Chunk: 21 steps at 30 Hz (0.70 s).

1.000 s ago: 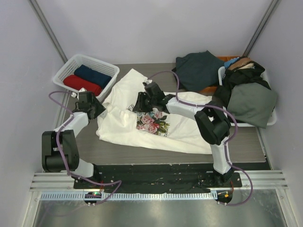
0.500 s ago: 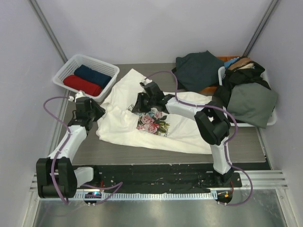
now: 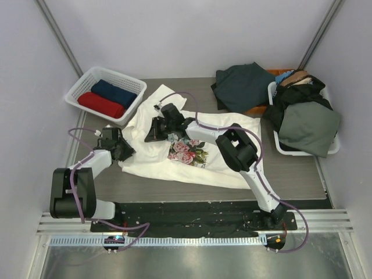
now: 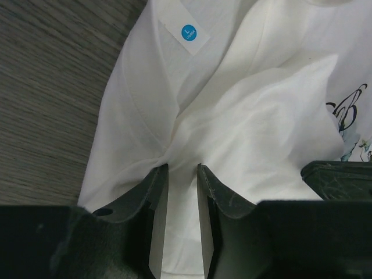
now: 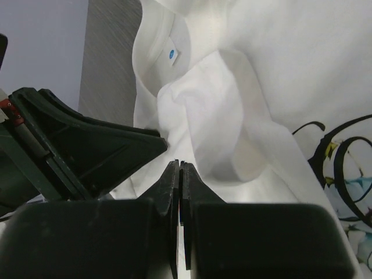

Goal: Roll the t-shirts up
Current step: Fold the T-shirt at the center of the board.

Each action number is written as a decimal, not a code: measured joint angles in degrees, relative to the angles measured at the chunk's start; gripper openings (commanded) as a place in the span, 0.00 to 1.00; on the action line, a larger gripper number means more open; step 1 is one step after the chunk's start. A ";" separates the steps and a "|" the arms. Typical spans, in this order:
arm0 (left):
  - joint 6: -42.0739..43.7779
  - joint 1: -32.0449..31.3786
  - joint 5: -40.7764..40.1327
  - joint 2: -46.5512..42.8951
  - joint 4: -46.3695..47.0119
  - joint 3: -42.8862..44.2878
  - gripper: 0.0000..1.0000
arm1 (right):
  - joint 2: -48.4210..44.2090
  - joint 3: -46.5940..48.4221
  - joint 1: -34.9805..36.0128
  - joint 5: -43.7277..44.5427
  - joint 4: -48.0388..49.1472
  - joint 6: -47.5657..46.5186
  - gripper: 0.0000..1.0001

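Observation:
The cream-white floral t-shirt lies crumpled across the middle of the table. Its collar label shows near the top of the left wrist view. My left gripper is at the shirt's left edge. Its jaws stand narrowly open, with a strip of puckered cloth between them. My right gripper is close by on the collar side, and its jaws are shut down on the white cloth behind a raised fold. The left gripper's black body fills the left of the right wrist view. Rolled red and navy t-shirts lie in the basket.
The white lattice basket stands at the back left. A heap of dark garments lies at the back right. Next to it is a white bin overflowing with grey-green and black clothes. Grey walls close in on both sides.
The right arm swung left across the shirt and its jaws closed. The left gripper dropped back to the shirt's left edge and its jaws narrowed.

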 measured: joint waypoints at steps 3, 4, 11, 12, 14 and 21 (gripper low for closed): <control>0.02 0.00 0.15 1.62 0.57 0.39 0.30 | 2.95 2.34 -0.04 0.04 0.11 0.28 0.01; 0.02 0.00 0.09 2.01 0.72 0.68 0.30 | 3.93 2.99 -0.04 0.24 0.22 0.31 0.01; 0.04 -0.11 -0.76 3.45 1.40 1.70 0.30 | 10.01 7.04 -0.83 0.72 4.09 1.40 0.01; 0.07 -0.11 -0.90 3.58 1.40 1.84 0.30 | 10.25 7.32 -0.92 1.31 4.57 1.25 0.01; 0.13 -0.15 -1.16 3.67 1.36 1.95 0.30 | 10.27 7.39 -1.16 2.67 5.07 0.79 0.01; 0.83 -0.24 -3.54 1.97 -0.55 1.99 0.33 | 6.56 3.45 -2.67 6.16 5.42 -2.80 0.11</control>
